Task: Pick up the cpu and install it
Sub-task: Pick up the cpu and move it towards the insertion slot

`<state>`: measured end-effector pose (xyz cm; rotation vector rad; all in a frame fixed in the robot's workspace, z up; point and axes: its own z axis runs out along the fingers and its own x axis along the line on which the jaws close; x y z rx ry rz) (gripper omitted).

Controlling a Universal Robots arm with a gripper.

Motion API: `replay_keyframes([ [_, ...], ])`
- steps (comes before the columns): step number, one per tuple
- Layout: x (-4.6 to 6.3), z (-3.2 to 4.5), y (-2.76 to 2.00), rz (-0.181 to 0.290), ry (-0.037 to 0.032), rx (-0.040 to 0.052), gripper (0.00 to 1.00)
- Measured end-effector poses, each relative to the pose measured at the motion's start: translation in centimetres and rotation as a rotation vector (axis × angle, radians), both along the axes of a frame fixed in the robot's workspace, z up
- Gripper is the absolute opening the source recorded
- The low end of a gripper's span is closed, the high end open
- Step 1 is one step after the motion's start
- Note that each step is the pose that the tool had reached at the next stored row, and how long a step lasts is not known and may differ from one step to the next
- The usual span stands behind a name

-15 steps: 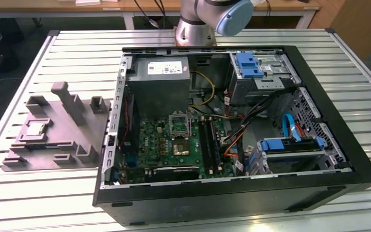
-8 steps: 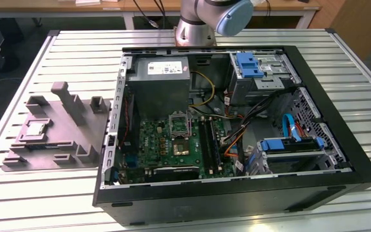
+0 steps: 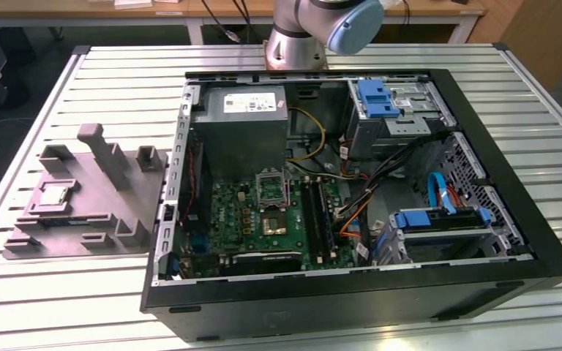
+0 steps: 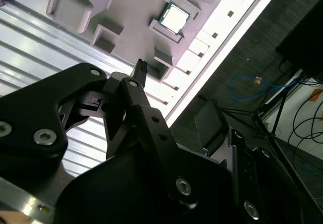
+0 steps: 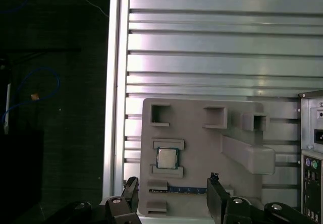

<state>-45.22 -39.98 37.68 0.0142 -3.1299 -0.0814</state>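
While loose in its grey tray (image 5: 202, 143), silvery square cpu (image 5: 166, 158), pale-rimmed; gripper (image 5: 172, 179) part open, empty.

Clear above the cpu (image 5: 166, 158) (low tray walls (image 5: 168, 144) flank two sides).

Black PC case (image 3: 339, 303) lying open on a slatted aluminium table (image 3: 66, 292), green motherboard (image 3: 246, 216) flat on its floor and a grey power supply (image 3: 242, 135) just behind that. Blue-latched drive cages (image 3: 388, 102) over on the exterior view's right, with a tangle of cables (image 3: 369, 179) between them and the board. Grey moulded fixture tray (image 3: 105, 194) parked on the table just beside the case, exterior view's left.
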Motion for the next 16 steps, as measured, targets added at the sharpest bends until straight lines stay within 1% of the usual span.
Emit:
replay_keyframes([
  [3, 0.00, -0.05, -0.01, 0.000, -0.0001, 0.0000, 0.65],
  [6, 0.00, -0.09, -0.12, 0.000, -0.0002, 0.0001, 0.65],
  [9, 0.00, -0.18, -0.40, 0.000, 0.0001, 0.0000, 0.65],
  [11, -0.01, -0.34, -0.44, 0.002, 0.0000, 0.0001, 0.65],
  [12, -0.01, -0.42, -0.45, 0.009, 0.0001, -0.0001, 0.65],
  [15, 0.00, -0.60, -0.46, 0.057, 0.0002, -0.0001, 0.65],
  [16, 0.00, -0.61, -0.46, 0.066, 0.0001, -0.0001, 0.65],
])
